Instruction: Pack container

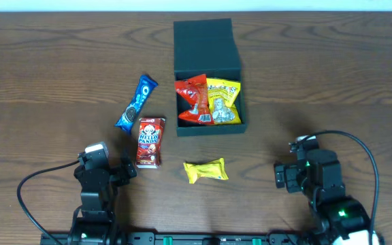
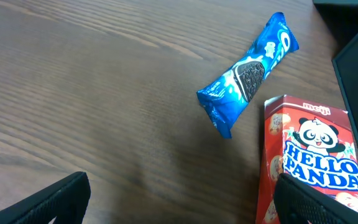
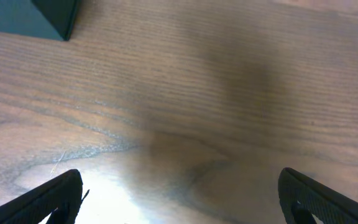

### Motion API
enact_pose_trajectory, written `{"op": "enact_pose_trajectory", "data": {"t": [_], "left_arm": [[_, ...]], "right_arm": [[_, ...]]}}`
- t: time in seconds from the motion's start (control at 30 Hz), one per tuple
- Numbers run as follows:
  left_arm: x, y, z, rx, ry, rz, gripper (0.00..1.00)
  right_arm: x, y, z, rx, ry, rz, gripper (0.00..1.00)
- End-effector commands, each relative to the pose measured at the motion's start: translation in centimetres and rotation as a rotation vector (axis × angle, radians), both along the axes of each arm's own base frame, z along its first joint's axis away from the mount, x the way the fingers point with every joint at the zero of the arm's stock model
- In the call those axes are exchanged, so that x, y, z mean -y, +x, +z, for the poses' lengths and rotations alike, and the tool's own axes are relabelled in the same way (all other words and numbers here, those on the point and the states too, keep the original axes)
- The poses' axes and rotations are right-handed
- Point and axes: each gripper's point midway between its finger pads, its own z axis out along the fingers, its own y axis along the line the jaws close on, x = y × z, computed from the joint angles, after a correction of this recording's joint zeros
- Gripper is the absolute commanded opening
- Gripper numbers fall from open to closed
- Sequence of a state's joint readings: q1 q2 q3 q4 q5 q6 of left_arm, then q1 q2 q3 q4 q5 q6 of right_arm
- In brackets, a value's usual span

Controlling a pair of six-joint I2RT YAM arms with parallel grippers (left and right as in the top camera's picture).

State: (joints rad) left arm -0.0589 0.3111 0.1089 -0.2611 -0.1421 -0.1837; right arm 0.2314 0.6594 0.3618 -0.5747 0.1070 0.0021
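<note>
While left gripper (image 2: 182, 202) and right gripper (image 3: 182, 199) gape empty, the container (image 1: 209, 128) sits open.
Inside: red packet (image 1: 194, 101), yellow packet (image 1: 224, 102), seemingly snacks.

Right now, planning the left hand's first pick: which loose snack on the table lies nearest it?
The red Hello Panda box, just beside the left hand; the blue cookie packet and yellow packet lie farther off.

The left arm (image 1: 94, 187) and right arm (image 1: 318, 178) are built of black, blocky housings, each trailed by a black cable (image 1: 20, 192); a green light (image 1: 344, 214) is seen on the right.
</note>
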Motion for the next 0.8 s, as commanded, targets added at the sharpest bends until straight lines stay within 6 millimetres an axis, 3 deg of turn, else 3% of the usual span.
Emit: {"op": "enact_pose_trajectory", "data": {"t": [0.0,0.27,0.57,0.77], "left_arm": [[-0.5,-0.5,-1.2,-0.028,0.008,0.023,0.95],[-0.5,-0.5,-1.2,-0.028,0.008,0.023,0.95],[-0.5,-0.5,-1.2,-0.028,0.008,0.023,0.95],[-0.5,-0.5,-1.2,-0.028,0.008,0.023,0.95]], "right_arm": [[0.2,-0.1,-0.2,0.036,-0.017,0.024,0.99],[0.4,-1.3,0.0,0.09,0.08,-0.065,0.99],[1.1,-4.1,-2.0,-0.031,0.087,-0.115,0.99],[1.1,-4.4,-2.2,-0.047,0.086,-0.114,0.99]]}}
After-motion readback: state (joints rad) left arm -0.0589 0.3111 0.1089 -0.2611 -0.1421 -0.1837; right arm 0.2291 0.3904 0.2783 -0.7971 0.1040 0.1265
